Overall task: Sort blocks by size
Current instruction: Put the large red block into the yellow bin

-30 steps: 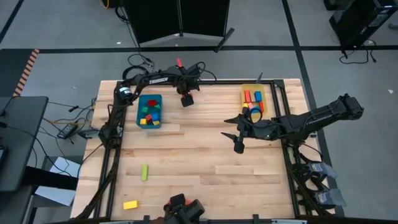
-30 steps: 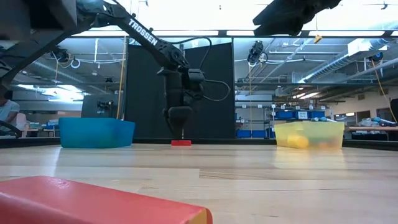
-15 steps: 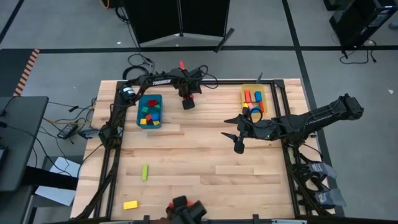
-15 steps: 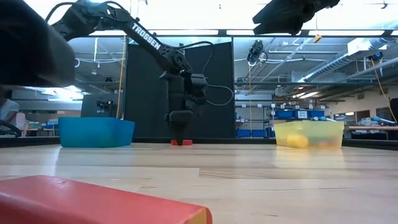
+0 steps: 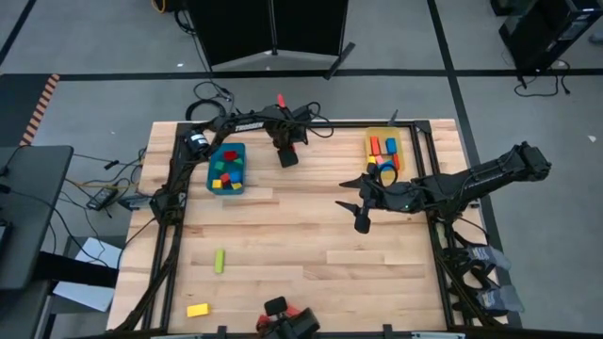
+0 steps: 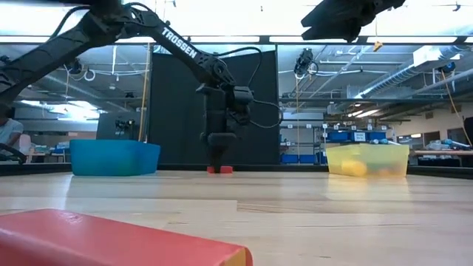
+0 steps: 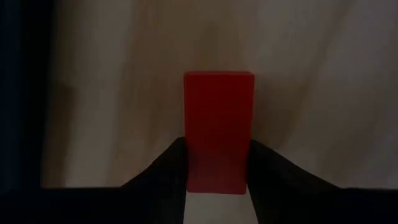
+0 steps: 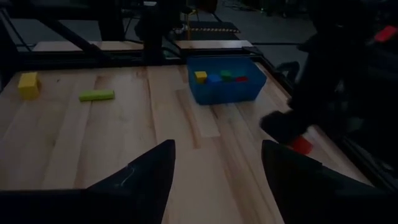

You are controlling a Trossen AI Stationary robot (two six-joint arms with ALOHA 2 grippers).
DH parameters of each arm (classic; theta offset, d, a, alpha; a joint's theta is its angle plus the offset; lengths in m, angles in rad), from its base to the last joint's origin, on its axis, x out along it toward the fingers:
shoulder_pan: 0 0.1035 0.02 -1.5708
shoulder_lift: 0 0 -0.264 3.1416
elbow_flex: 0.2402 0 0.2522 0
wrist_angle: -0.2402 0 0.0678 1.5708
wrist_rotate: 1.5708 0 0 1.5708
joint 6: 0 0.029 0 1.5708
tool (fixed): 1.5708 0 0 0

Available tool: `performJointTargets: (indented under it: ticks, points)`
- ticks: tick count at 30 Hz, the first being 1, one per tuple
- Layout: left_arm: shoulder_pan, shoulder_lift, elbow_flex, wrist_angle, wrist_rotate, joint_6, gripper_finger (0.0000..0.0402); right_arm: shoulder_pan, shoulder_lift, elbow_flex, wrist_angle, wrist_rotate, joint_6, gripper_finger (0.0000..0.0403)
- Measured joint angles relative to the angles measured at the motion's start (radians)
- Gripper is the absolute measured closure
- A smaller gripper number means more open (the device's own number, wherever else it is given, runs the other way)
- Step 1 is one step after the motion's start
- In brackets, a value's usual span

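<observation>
- L gripper (image 7: 217, 163) is sitting down at far edge of table (image 5: 311, 235), between blue bin (image 5: 226, 169) and yellow bin (image 5: 384, 151); fingers (image 7: 163, 168) are flanking red block (image 7: 218, 130) on both sides, appearing to touch it; block is resting on the wood.
- R gripper (image 8: 214, 163) is hovering over table's mid-right, jaws spread wide, holding nothing.
- Other blocks: green bar (image 5: 219, 261) and yellow block (image 5: 197, 310) are lying near-left, well apart from bins; sorted pcs are sitting in both bins.

The left gripper (image 7: 217, 177) has lowered, its fingers (image 7: 168, 171) closing around the red block (image 7: 218, 127).
</observation>
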Motion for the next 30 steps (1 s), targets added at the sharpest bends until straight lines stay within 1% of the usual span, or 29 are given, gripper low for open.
performJointTargets:
  ticks: [1,4,6,8,11,14,20,23,24,26,27,28,30]
  points:
    - [-0.007,0.002,0.019,0.019,-0.005,-0.001,0.0268,0.005,0.0,0.0,0.001,0.0,-0.003,0.0153]
    - [-0.037,-0.014,0.074,0.048,0.024,-0.011,0.0268,0.022,-0.001,0.0,0.019,0.009,-0.028,0.0155]
    - [-0.07,-0.017,0.122,0.108,0.05,-0.034,0.0268,0.035,-0.009,0.0,0.054,0.026,-0.063,0.0155]
    - [-0.106,-0.013,0.142,0.157,0.057,-0.059,0.0268,0.049,-0.029,0.0,0.104,0.044,-0.101,0.0155]
    - [-0.151,-0.008,0.154,0.279,0.079,-0.121,0.0268,0.072,-0.068,0.0,0.174,0.062,-0.164,0.0156]
    - [-0.178,-0.009,0.159,0.433,0.125,-0.219,0.0268,0.089,-0.109,0.0,0.225,0.066,-0.207,0.0156]
    - [-0.199,0.016,0.159,0.687,0.172,-0.434,0.0268,0.11,-0.152,0.0,0.253,0.067,-0.224,0.0156]
    - [-0.2,0.031,0.158,0.755,0.205,-0.512,0.0268,0.119,-0.151,0.0,0.257,0.067,-0.225,0.0156]
    - [-0.203,0.039,0.16,0.794,0.209,-0.529,0.0268,0.121,-0.15,0.0,0.256,0.067,-0.224,0.0156]
    - [-0.204,0.043,0.157,0.807,0.235,-0.563,0.0268,0.125,-0.145,0.0,0.262,0.067,-0.225,0.0156]
    - [-0.206,0.053,0.158,0.844,0.24,-0.576,0.0268,0.126,-0.144,0.0,0.267,0.067,-0.225,0.0156]
    - [-0.208,0.062,0.166,0.878,0.244,-0.591,0.0268,0.127,-0.143,0.0,0.267,0.067,-0.23,0.0156]
    - [-0.21,0.084,0.194,0.888,0.255,-0.627,0.0268,0.128,-0.139,0.0,0.288,0.067,-0.242,0.0156]
